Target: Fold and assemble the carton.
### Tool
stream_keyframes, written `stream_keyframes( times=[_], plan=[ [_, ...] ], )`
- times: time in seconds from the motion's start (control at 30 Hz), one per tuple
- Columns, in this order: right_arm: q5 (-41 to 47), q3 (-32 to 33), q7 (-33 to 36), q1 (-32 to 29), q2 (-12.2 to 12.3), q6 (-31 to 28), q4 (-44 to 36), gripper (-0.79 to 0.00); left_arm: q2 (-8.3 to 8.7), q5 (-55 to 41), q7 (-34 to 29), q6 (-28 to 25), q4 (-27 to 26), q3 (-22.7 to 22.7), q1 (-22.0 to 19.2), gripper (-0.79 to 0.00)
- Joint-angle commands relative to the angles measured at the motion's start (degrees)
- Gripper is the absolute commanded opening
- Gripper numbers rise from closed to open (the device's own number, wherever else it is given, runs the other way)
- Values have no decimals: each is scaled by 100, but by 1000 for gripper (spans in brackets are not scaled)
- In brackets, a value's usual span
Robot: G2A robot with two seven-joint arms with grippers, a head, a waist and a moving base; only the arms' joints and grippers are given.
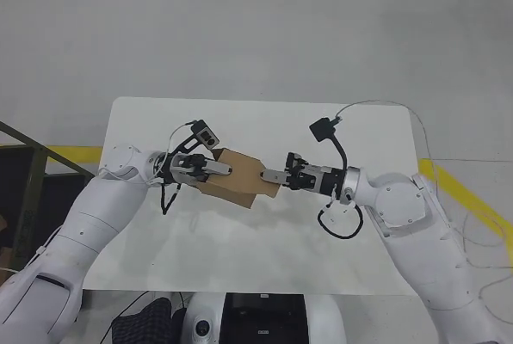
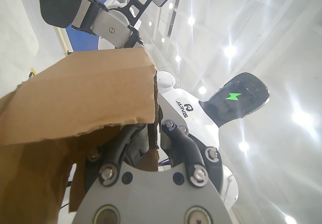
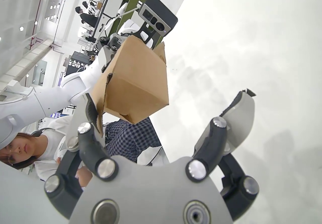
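Note:
A brown carton (image 1: 237, 176) hangs above the middle of the white table (image 1: 325, 249), held between the two arms. My left gripper (image 1: 210, 169) is at its left end, shut on a cardboard flap (image 2: 153, 139) that passes between its fingers. The carton's broad panel (image 2: 88, 94) sits just past that grip. My right gripper (image 1: 274, 177) is at the carton's right end and stands open (image 3: 164, 106). One finger (image 3: 89, 109) rests against a torn flap edge of the carton (image 3: 137, 81); the other finger (image 3: 239, 109) is well apart from it.
The table edge (image 1: 239, 291) runs close to the robot. A dark green frame (image 1: 20, 163) stands off the table's left side. Yellow floor tape (image 1: 459, 185) runs at the right.

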Motion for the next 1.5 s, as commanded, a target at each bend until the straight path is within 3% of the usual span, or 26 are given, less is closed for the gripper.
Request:
stream_keyframes(
  times=[0.0, 0.93, 1.47],
  plan=[
    [-1, -38, 5, 2, 0, -6, 10, 0, 0, 0, 0, 0, 0, 0, 0, -785],
    [-121, -447, -136, 97, -13, -30, 313, 0, 0, 0, 0, 0, 0, 0, 0, -785],
    [88, -732, -172, 450, -85, -44, 663, 0, 0, 0, 0, 0, 0, 0, 0, -785]
  ],
)
